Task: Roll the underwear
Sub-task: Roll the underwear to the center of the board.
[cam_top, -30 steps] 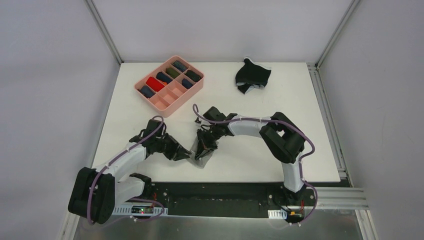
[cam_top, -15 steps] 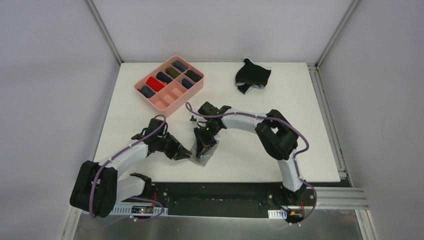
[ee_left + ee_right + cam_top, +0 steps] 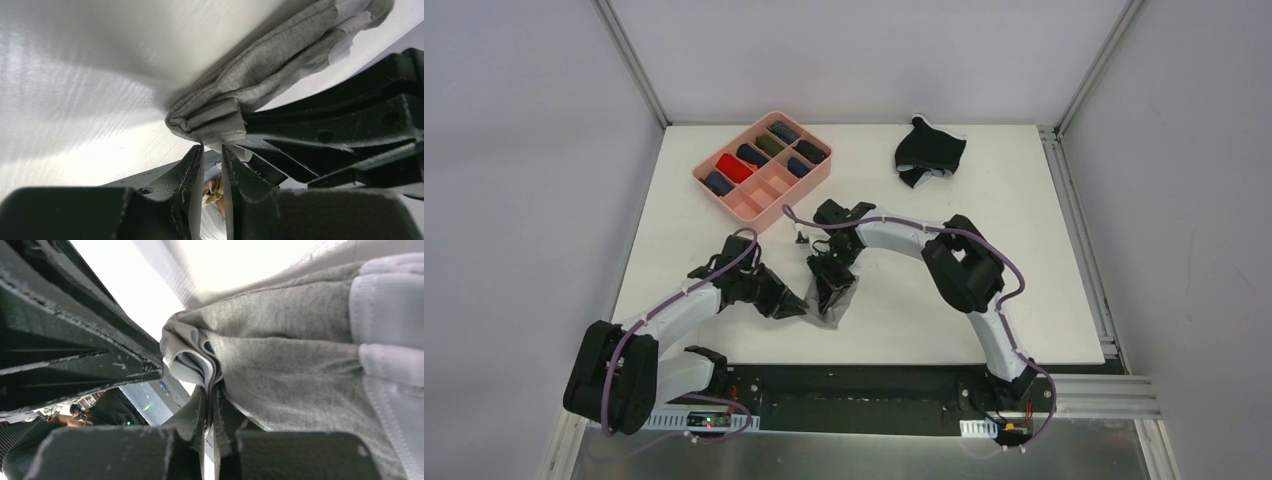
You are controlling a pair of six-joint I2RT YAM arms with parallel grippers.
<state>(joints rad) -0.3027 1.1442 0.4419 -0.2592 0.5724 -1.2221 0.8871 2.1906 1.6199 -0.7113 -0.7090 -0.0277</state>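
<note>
White tabletop (image 3: pixel 944 320) fills this grey-walled booth, and closest to me, near its front edge and about midway across, lie the grey briefs (image 3: pixel 833 304), folded into a narrow, layered bundle. The left gripper (image 3: pixel 212 150) sits low at one end of it, jaws a narrow way apart with the tips right against the fold; I can make out no cloth between them. The right gripper (image 3: pixel 211 390) comes in from the far side, pressed together and pinching the stacked edges of the same bundle. The fabric looks like light, limp jersey with a smoother band, so I judge it will slump and spring open unless the layers are caught together; the thick folded edge seems the best place to take hold, since a single ply would only peel away. Farther back on the left stands the pink compartment tray (image 3: pixel 792 198), several cells holding rolled bundles (image 3: pixel 734 168). Well apart, at the far right, the black briefs (image 3: pixel 929 152) lie crumpled. Beyond them rise plain walls (image 3: pixel 524 150) and aluminium posts (image 3: pixel 629 60).
</note>
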